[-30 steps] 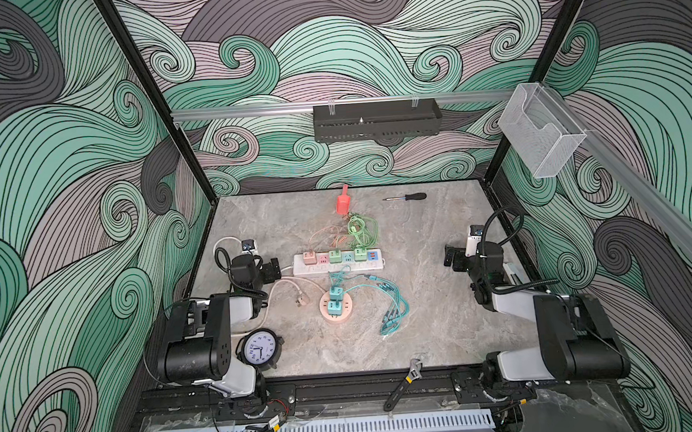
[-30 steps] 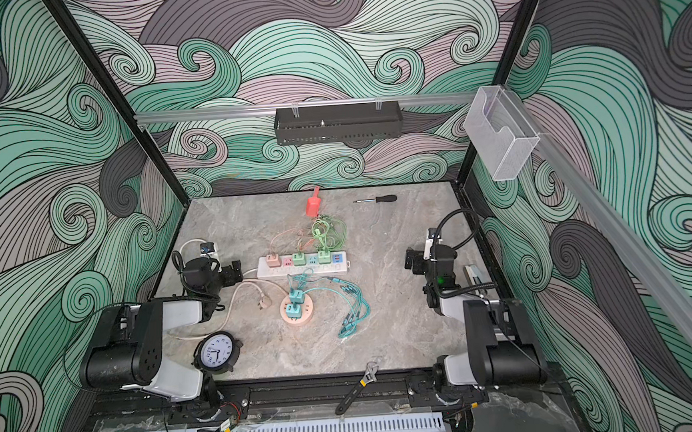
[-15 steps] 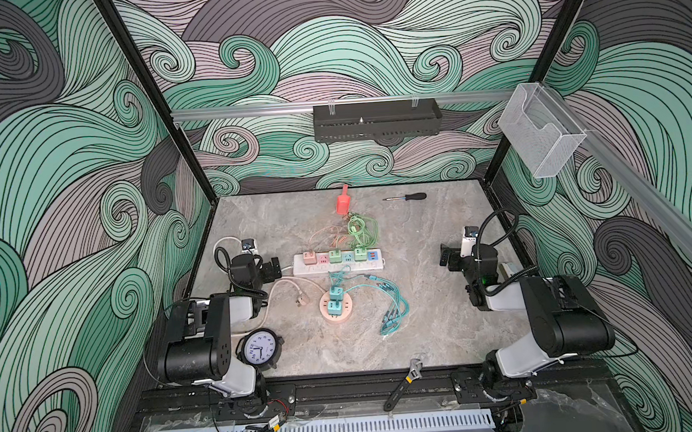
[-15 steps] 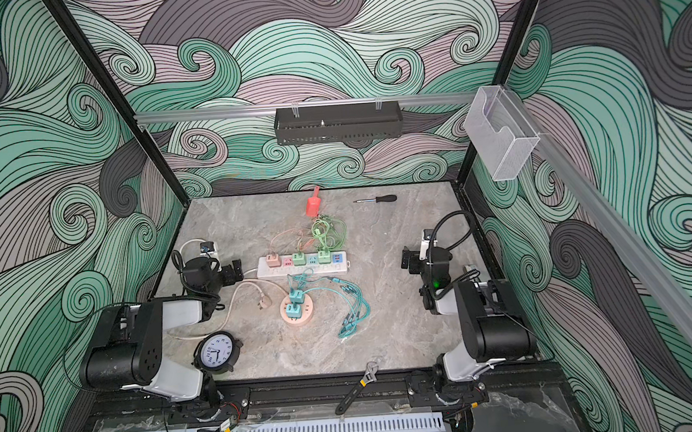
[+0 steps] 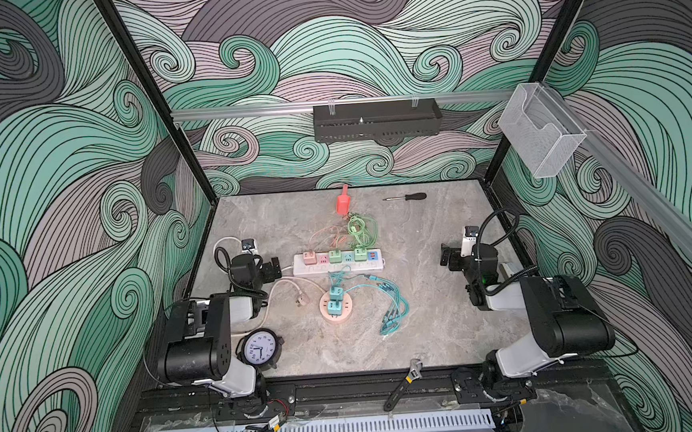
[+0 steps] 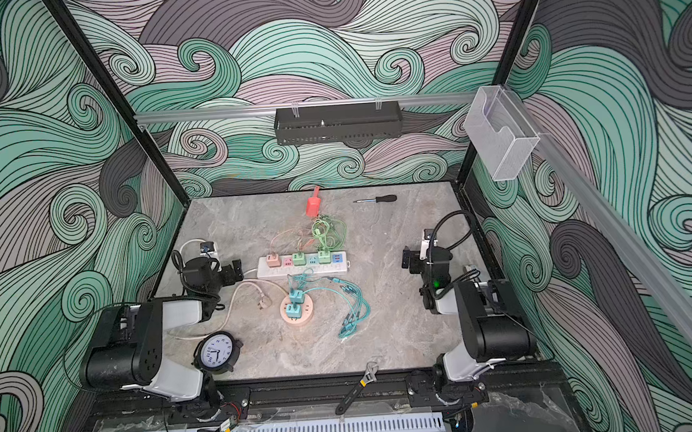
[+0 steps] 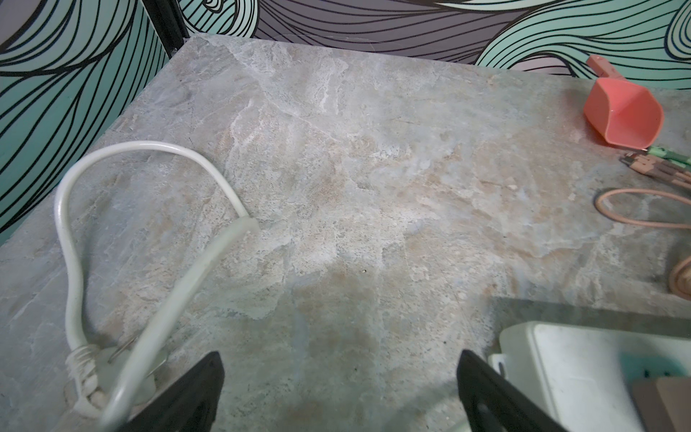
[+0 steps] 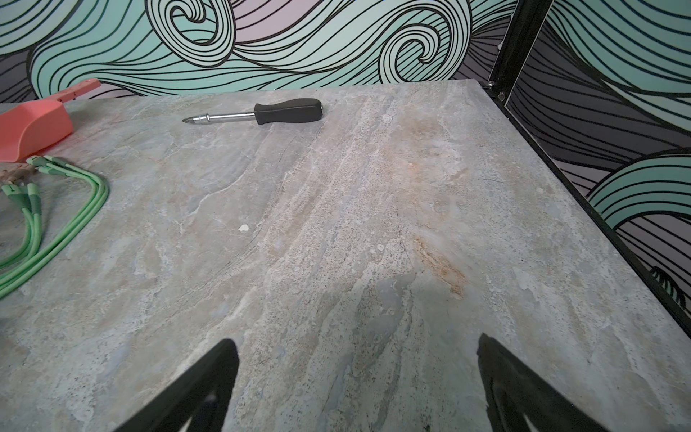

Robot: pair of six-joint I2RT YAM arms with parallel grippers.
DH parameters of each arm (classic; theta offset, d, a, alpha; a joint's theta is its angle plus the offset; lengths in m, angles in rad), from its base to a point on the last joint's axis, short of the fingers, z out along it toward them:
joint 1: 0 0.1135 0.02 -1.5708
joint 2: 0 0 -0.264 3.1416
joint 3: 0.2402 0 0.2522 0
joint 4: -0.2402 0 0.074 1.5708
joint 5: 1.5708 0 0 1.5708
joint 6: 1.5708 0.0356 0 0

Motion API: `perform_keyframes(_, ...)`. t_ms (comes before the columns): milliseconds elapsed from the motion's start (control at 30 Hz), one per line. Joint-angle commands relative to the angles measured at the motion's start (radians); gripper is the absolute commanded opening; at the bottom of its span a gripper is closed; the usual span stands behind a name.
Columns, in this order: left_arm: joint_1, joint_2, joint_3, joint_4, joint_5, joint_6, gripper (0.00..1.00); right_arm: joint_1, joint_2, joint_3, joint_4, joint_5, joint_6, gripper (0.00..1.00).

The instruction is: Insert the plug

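A white power strip (image 5: pixel 337 267) lies mid-table with several coloured adapters plugged into it. Its white cord ends in a loose plug (image 5: pixel 302 299) lying on the table by my left gripper; another, pinkish plug lies just left of a round pink socket (image 5: pixel 336 314) that carries two teal adapters. My left gripper (image 5: pixel 275 268) is open and empty, just off the strip's left end (image 7: pixel 561 359). In the left wrist view its fingers (image 7: pixel 482 389) frame bare table, with a loop of the white cord (image 7: pixel 71 232) beside them. My right gripper (image 5: pixel 446 256) hovers open and empty over bare table at the right (image 8: pixel 357 340).
A red scoop (image 5: pixel 342 204) and a black-handled screwdriver (image 5: pixel 407 197) lie at the back. Green cables (image 5: pixel 362 229) coil behind the strip. Teal cables (image 5: pixel 392 309) trail right of the round socket. A small clock (image 5: pixel 260 350) stands at front left, a wrench (image 5: pixel 404 384) on the front rail.
The right arm has shifted its pose, and its gripper has edged slightly left. The left arm and the things on the table have not moved.
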Motion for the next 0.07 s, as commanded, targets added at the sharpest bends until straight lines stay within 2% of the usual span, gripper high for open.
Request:
perform_keyframes(0, 0.005, -0.001, 0.022, 0.022, -0.013, 0.008, 0.99, 0.014, -0.006, 0.021, 0.005, 0.023, -0.017, 0.99)
perform_keyframes(33, 0.006, -0.001, 0.022, 0.022, -0.013, 0.008, 0.99, 0.015, -0.012, 0.015, 0.008, 0.024, -0.02, 0.99)
